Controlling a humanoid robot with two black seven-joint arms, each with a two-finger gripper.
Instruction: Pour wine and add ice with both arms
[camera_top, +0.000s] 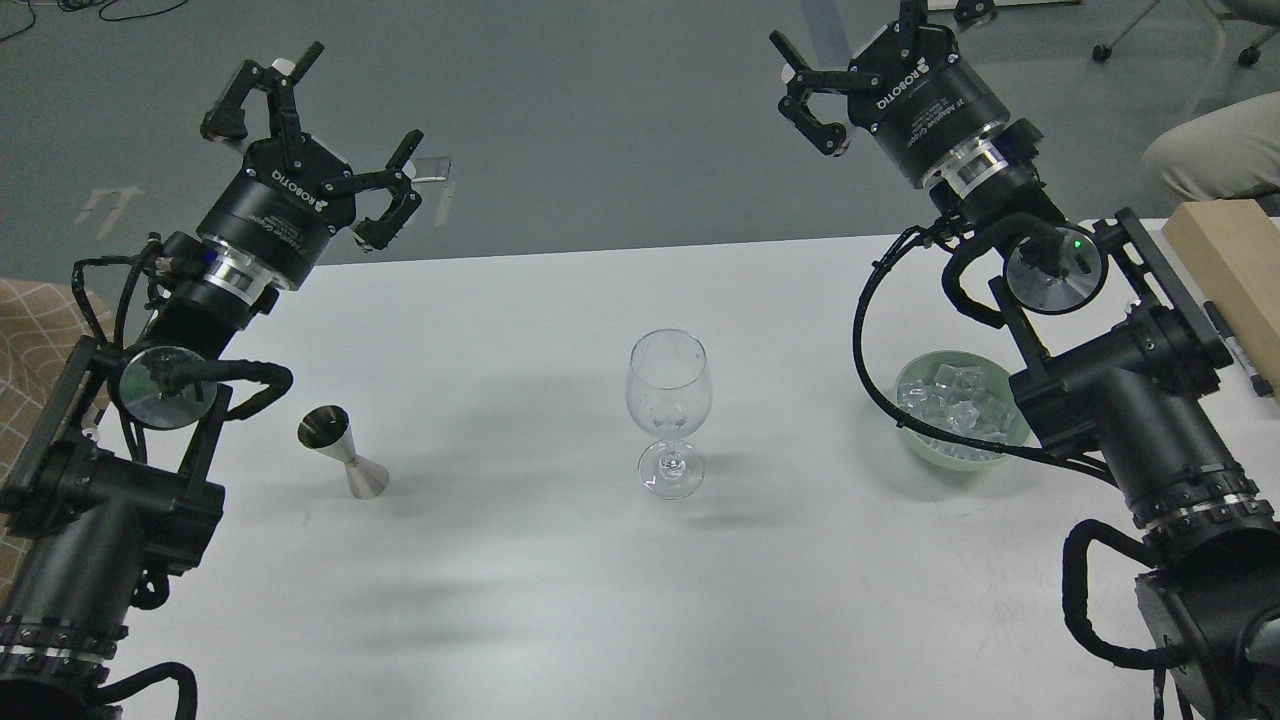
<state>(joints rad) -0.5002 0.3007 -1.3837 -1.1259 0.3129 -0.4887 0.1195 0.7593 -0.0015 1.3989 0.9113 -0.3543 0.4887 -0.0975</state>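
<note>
Well, the left gripper (320, 140) hung spread and empty above the table's (520, 600) far edge, the steel jigger (343, 452) below it toward the robot. The wine glass (668, 410) stood upright at centre. The right gripper (850, 85) was open too, holding nothing; the ice (955, 405) sat heaped in the green bowl (920, 445) beneath that arm, plainly its reach.

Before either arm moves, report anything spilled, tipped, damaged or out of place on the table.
Nothing stands out. The wine glass stands upright and empty at the table's middle, the metal jigger stands upright to its left, and the ice sits heaped inside the green bowl. No spills show. Both claws, left and right, hang open above.
</note>
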